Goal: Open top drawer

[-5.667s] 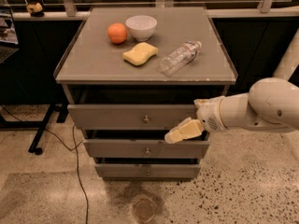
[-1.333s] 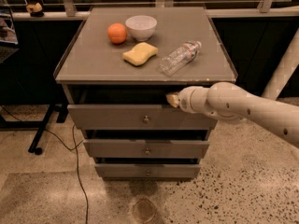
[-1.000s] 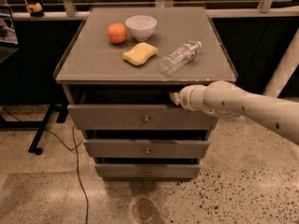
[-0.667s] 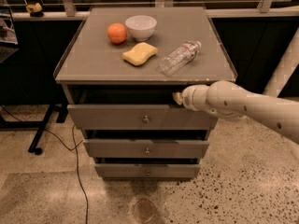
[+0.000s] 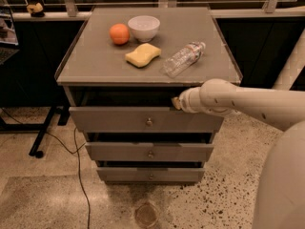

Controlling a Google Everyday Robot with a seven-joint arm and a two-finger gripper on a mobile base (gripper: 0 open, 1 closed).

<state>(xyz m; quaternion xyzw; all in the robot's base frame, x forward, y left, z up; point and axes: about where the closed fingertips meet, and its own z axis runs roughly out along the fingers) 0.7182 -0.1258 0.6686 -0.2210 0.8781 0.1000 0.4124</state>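
Observation:
The top drawer (image 5: pixel 119 119) is the widest of three grey drawers, with a small round metal knob (image 5: pixel 149 122) at its centre. It stands pulled out a little from the cabinet, with a dark gap above its front. My gripper (image 5: pixel 175 102) is at the upper right edge of the drawer front, reaching into the gap just under the cabinet top. The white arm comes in from the right.
On the grey cabinet top (image 5: pixel 95 66) lie an orange (image 5: pixel 119 33), a white bowl (image 5: pixel 144 27), a yellow sponge (image 5: pixel 142 54) and a clear plastic bottle (image 5: pixel 184 58). Two narrower drawers (image 5: pixel 150 151) sit below. A black cable (image 5: pixel 76 156) runs on the speckled floor at left.
The gripper moved down and forward to the top drawer's upper right edge, then slid slightly left. The drawer front has barely moved.

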